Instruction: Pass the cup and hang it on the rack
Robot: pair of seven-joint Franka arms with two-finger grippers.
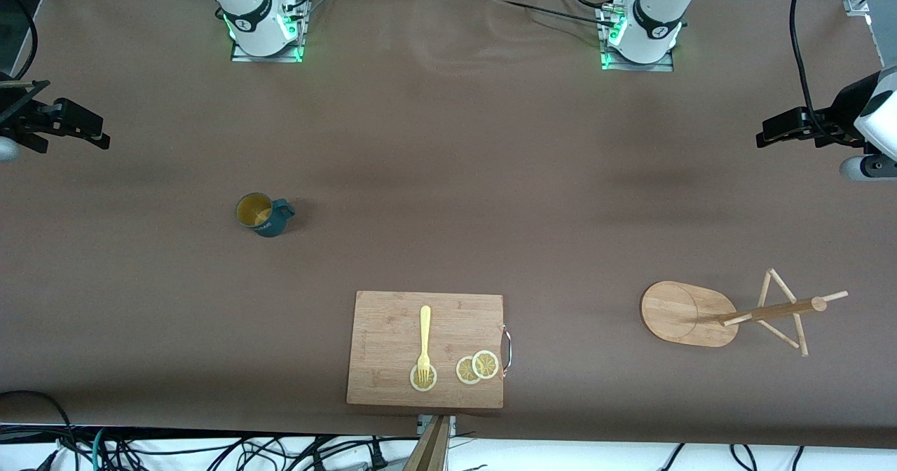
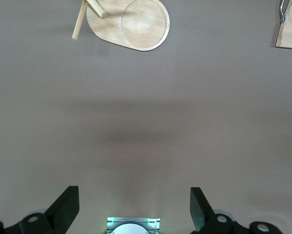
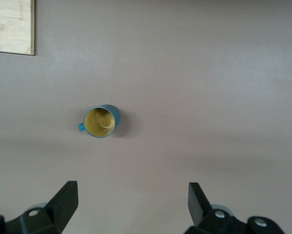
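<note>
The cup stands upright at the frame's middle left; it looks light, rigid and breakable, best gripped by rim or handle. Both the right hand and left hand hang wide and empty above the desk, the rack at lower right.

Cup — dark teal, ochre inside; rack — light wood.

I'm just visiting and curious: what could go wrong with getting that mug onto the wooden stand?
The rack's pegs are thin, so the cup's small handle might miss one. The cup stands toward the right arm's end and the rack toward the left arm's, so a handover is needed, and the cup could slip then.
</note>
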